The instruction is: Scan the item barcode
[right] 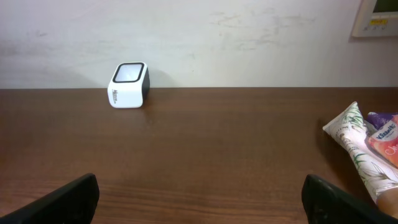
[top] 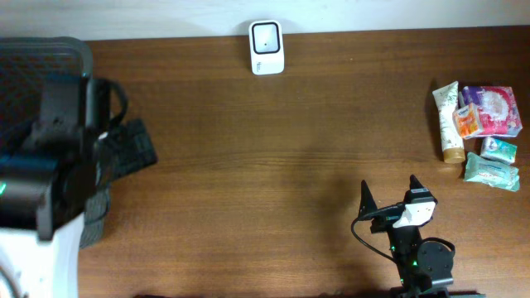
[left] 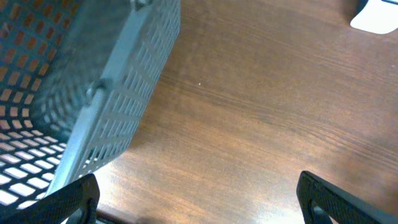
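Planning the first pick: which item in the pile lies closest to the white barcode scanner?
The white squeeze tube with a tan cap: it is leftmost, with the pink pack and teal packets lying beyond it.

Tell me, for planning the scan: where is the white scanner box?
Overhead, the white box-shaped scanner with a dark window stands alone at the far edge of the brown wooden table, near its middle, well left of the packaged items.

Counted on one wooden table: one white scanner, one grey mesh basket, one tube, one pink packet, two pale green packets, a smaller packet and a larger packet, plus two grippers, the left gripper and the right gripper.
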`<action>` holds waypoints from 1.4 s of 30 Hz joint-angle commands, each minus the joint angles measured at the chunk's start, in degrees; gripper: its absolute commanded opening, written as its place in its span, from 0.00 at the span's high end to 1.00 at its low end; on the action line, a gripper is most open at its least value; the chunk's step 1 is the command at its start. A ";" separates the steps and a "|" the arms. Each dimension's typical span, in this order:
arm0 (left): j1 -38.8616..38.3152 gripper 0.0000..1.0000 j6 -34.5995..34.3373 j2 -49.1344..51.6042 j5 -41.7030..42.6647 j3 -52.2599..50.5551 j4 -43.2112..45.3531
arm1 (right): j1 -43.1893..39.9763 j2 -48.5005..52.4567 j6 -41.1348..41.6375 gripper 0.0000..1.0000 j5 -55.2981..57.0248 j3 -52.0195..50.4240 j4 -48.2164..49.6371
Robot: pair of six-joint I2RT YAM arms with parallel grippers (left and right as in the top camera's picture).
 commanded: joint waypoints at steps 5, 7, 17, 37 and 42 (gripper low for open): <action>0.17 0.01 -0.09 -6.27 0.90 -10.86 7.28 | -0.44 -0.44 0.57 0.01 -0.09 -0.42 -0.31; 0.20 0.01 4.04 -11.17 4.13 -22.27 17.14 | -0.44 -0.44 0.57 0.01 -0.07 -0.42 -0.31; 0.26 0.01 25.57 -47.56 21.64 -79.73 66.25 | -0.44 -0.44 0.57 0.01 -0.09 -0.42 -0.31; 5.09 0.01 25.46 -74.60 21.62 -111.36 99.10 | -0.44 -0.44 0.57 0.01 -0.09 -0.42 -0.31; 8.04 0.01 20.98 -77.09 20.20 -113.13 99.19 | -0.44 -0.44 0.57 0.01 -0.07 -0.42 -0.31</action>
